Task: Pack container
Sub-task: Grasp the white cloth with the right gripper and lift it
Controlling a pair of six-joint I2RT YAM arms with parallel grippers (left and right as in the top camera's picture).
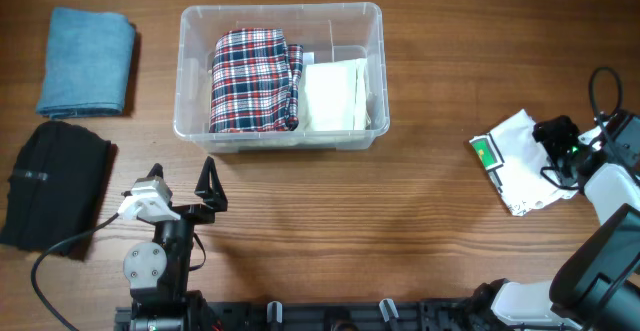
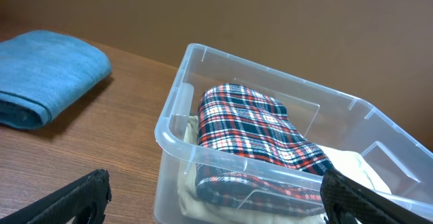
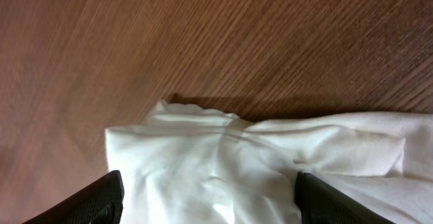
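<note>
I judged the packing partly done, perhaps two pieces in out of five that I could see; the container stood on the table at the far middle, upright and uncovered. Inside it a plaid garment lay folded on the left half, and a white folded garment lay just beside it on the right; in the left wrist view the plaid one appeared to rest partly on pale cloth beneath, though I could not tell whose cloth that was.

Three pieces lay outside; a blue folded garment at the far left corner, a black folded garment below it at the left edge, and a white garment with a green patch well apart on the right.

The left gripper was spread wide and empty, facing the bin from the near side; the right gripper hung over the loose white garment with its jaws parted on either side of the cloth, gripping nothing as far as I could see; whether its pads touched the fabric I could not tell.
</note>
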